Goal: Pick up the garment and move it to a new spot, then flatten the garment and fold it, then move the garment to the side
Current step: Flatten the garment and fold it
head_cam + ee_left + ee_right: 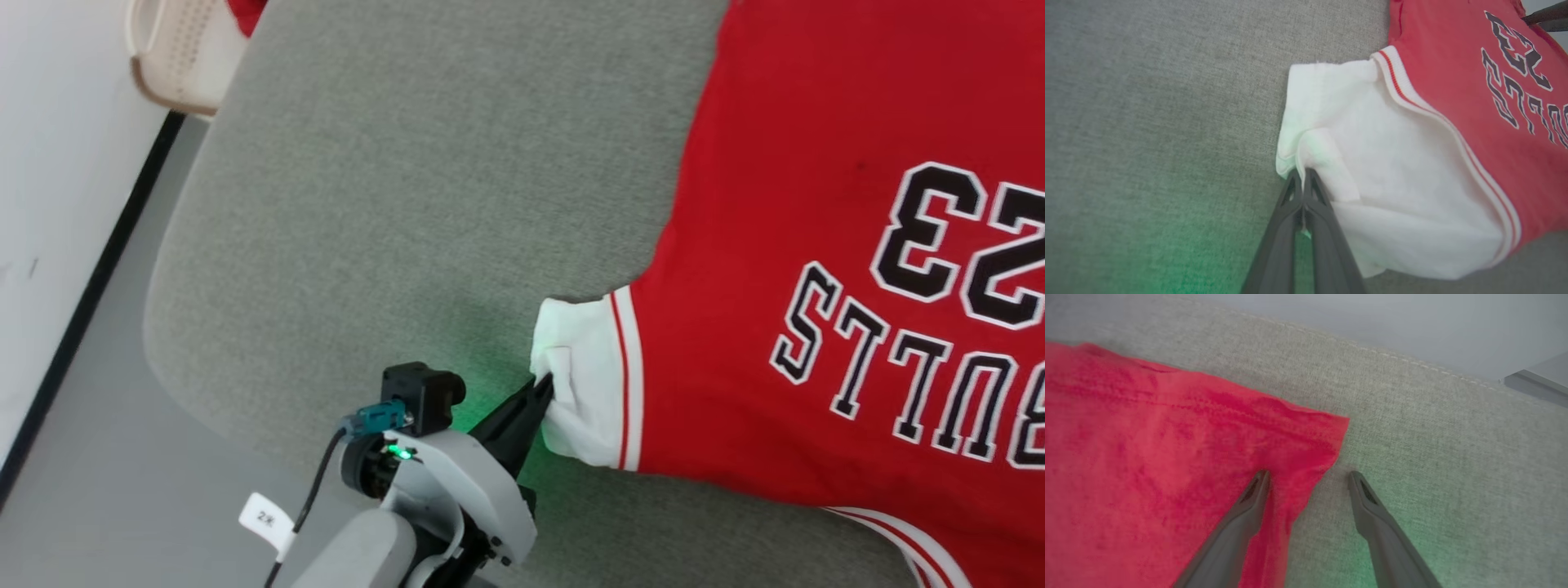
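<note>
Grey woven fabric covers the bench [392, 204], a broad surface with rounded corners. Beyond its far left corner sit a pale perforated basket [175, 57] with a bit of red cloth [245, 12] at its rim, a white wall [57, 163] and a grey floor [98, 457].

On the right part of the bench the garment [816, 163] lies spread flat. It is a red jersey, and its black, white-edged "BULLS" and "23" read upside down in the head view. Its white short sleeve [584, 384], edged with red-and-white striped trim, points left toward the bare fabric and is rumpled and folded over at its outer edge.

At the near side the left gripper [545, 384] reaches in from the lower left. Its jaws are pressed together on a small fold at the sleeve's cuff. The left wrist view shows the same grip: the left gripper [1303, 175] has white cloth of the sleeve [1392, 183] pinched between its dark tips, with a green glow on the bench fabric beside it.

In the right wrist view the right gripper [1308, 477] has its jaws spread wide over a red hemmed corner of the garment [1167, 457]. One finger is above the red cloth and the other above bare grey bench; whether either touches, I cannot tell.
</note>
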Robot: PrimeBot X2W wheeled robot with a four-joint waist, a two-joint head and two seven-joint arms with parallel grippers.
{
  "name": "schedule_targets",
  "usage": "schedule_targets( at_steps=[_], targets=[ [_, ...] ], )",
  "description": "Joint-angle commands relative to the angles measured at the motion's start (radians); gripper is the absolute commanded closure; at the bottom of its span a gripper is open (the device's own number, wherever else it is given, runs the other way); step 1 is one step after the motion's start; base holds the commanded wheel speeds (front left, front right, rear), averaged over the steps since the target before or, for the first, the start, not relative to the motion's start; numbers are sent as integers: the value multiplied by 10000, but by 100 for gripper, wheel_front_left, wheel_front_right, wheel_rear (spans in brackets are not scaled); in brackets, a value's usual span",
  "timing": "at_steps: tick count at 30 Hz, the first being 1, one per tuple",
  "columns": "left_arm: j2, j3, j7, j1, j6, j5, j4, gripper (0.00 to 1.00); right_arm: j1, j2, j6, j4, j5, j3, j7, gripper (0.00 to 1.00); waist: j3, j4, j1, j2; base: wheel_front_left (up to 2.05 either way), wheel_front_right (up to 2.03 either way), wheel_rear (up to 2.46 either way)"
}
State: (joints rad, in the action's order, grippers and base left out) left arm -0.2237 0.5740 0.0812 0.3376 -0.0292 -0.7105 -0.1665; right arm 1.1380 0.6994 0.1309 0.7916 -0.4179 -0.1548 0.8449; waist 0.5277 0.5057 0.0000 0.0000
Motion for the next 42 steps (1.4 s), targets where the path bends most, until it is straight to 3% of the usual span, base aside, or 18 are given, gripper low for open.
schedule_targets(
  at_steps=[1, 2, 3, 4, 14, 19, 24, 32, 36, 42],
  targets=[
    [-42, 21, 89, -72, -71, -17, -373, 100, -395, -295, -2, 533, 186, -109, 379, 0, 276, 321, 0, 0, 0, 0, 0],
    [-29, 36, 63, -61, -41, -26, -437, 100, -424, -361, 1, 745, 272, -96, 608, 0, 285, 341, 0, 0, 0, 0, 0],
    [-13, 47, 48, -50, -30, -48, -493, 100, -447, -427, 3, 988, 354, -61, 896, 18, 283, 349, 0, 0, 0, 0, 0],
    [16, 52, 41, -43, -34, -67, -535, 100, -473, -465, 1, 1166, 474, -22, 1147, 100, 281, 348, 0, 0, 0, 0, 0],
    [-115, -145, -125, -17, -130, -162, -932, 100, -182, -878, 1, 1288, 1087, 562, 1153, 100, -254, -143, 0, 0, 0, 0, 0],
    [-360, -294, -146, -49, -207, -165, -922, 100, -363, -1071, 1, 655, 690, 285, 1188, 100, -904, -748, 0, 0, 0, 0, 0],
    [-675, -456, -81, -231, -369, -184, -793, 100, -891, -829, 0, -310, -93, -188, 1333, 100, -1581, -1426, 0, 0, 0, 0, 0],
    [-1242, -656, 199, -516, -678, -200, -357, 100, -2844, -195, 0, -2399, -1764, -776, 1429, 100, -2476, -2416, 0, 0, 0, 0, 0],
    [-1486, -728, 324, -746, -846, -228, -93, 100, -4223, 91, -2, -3359, -2402, -557, 1303, 100, -2847, -2859, 0, 0, 0, 0, 0],
    [-1777, -832, 475, -1066, -1034, -263, 242, 100, -6060, -19, -2, -4508, -2963, 140, 1133, 100, -3148, -3406, 0, 0, 0, 0, 0]
  ],
)
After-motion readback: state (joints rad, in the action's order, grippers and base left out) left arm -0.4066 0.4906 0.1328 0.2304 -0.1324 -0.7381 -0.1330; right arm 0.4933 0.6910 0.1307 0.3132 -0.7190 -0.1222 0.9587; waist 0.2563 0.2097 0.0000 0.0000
